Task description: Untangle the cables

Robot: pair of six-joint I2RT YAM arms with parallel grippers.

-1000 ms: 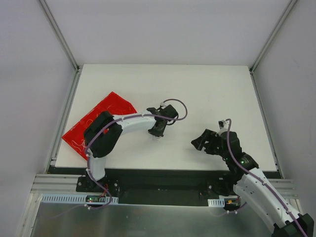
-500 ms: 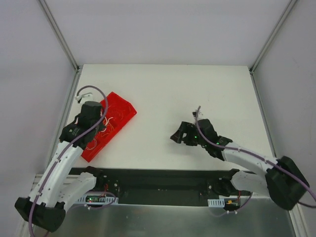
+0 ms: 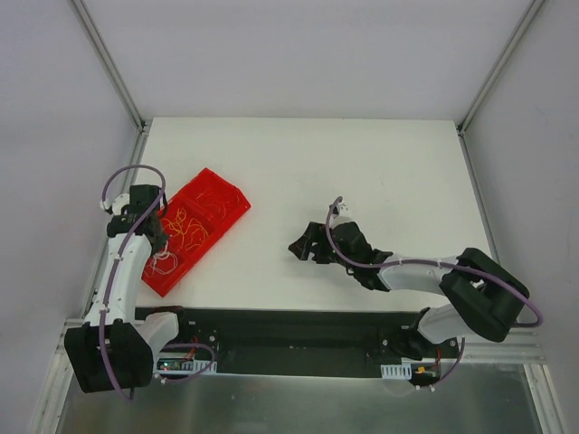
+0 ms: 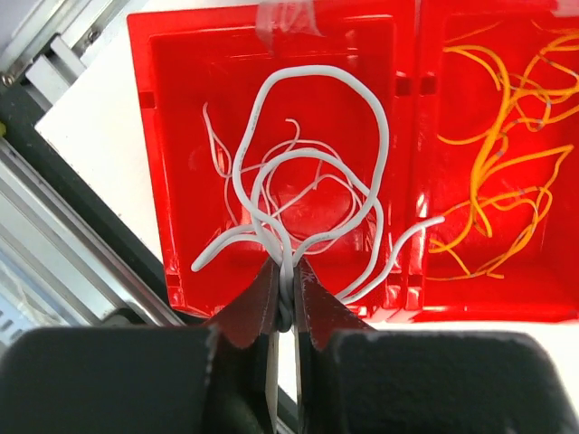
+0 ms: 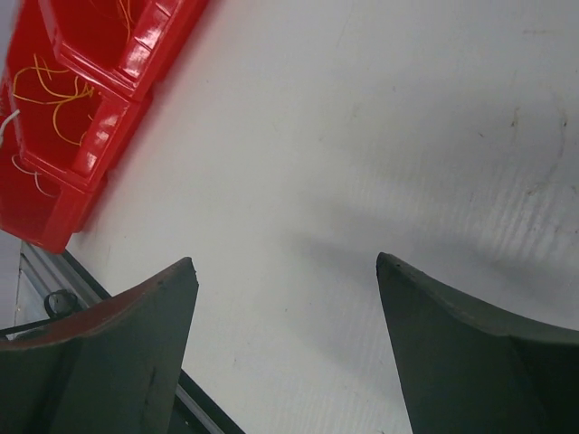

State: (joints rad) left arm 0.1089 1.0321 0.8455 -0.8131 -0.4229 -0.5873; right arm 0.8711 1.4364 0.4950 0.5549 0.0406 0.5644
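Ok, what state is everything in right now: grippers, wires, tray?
left gripper: shut on the white wires.
right gripper: open, empty, over the table.
white wires: tangled loops in one compartment, pinched at the bundle's near end.
orange wires: loose clump in the next compartment, not gripped.
red tray: flat on the table, open-topped.

The white table [image 3: 362,172] is a plain rectangular board, framed at the left and right by metal rails [image 3: 116,226] and ending at the near side against a black strip. In the right wrist view its surface [image 5: 362,136] shows a few faint grey scuffs. One thing lies directly on it: a red compartmented tray [image 3: 228,187], set at a slant in the near-left part, its lower corner close to the near edge [image 5: 136,54] [image 4: 145,136].
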